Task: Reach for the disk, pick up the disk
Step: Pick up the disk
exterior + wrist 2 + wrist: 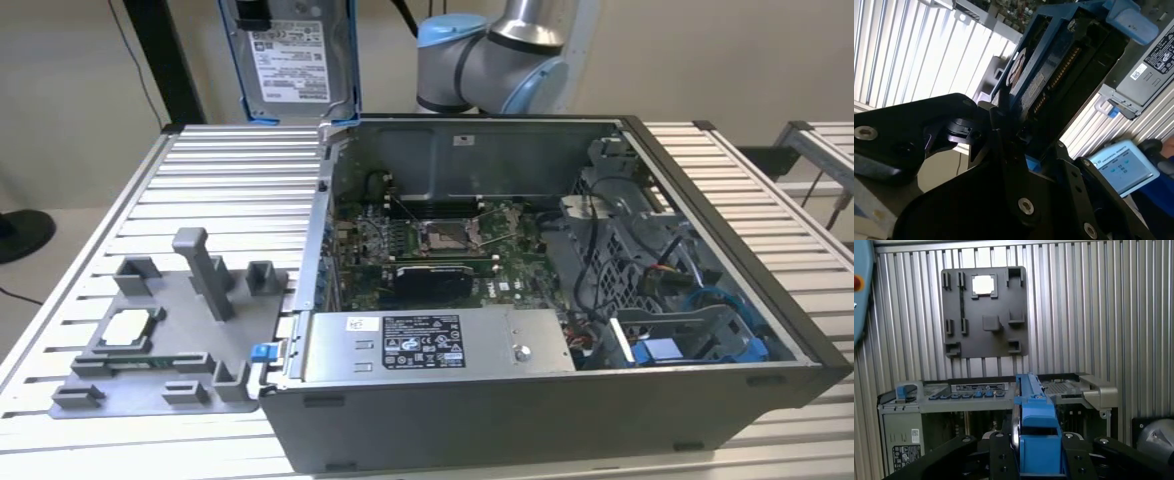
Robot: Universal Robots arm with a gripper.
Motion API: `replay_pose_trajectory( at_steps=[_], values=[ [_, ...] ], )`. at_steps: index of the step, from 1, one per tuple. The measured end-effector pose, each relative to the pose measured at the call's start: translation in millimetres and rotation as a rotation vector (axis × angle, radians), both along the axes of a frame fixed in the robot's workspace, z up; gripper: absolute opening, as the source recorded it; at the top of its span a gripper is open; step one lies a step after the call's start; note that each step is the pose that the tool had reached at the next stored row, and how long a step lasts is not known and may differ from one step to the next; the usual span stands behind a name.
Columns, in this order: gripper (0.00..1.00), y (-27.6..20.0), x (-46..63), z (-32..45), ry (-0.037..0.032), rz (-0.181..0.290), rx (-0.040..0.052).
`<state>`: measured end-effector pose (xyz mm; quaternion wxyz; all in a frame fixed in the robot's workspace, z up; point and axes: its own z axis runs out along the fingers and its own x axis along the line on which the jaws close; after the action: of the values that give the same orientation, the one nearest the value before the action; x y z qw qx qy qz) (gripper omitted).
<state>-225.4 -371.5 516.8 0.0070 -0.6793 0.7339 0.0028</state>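
**A:** What is lost in the exterior view?

**B:** The upright disk (296, 60) and the arm (494, 55) both run off the top edge.

**A:** And in the second wrist view?

**B:** The end effector (1011, 125) covers the disk's near end. The tablet (1124, 167) has a screen too blurred to read, and one corner sits behind the black body.

**A:** The first wrist view?

**B:** The disk is edge-on, so its broad faces are out of sight, and the picture's edge cuts it. It also hides the middle of the computer case (914, 405).
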Motion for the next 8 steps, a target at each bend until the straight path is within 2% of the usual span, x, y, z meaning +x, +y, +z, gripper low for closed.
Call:
replay_pose_trajectory(
  at_steps=[8],
  values=[
    [0.0, 0.0, 12.6, -1.1, 0.0001, 0.0, -0.0001]
  ],
)
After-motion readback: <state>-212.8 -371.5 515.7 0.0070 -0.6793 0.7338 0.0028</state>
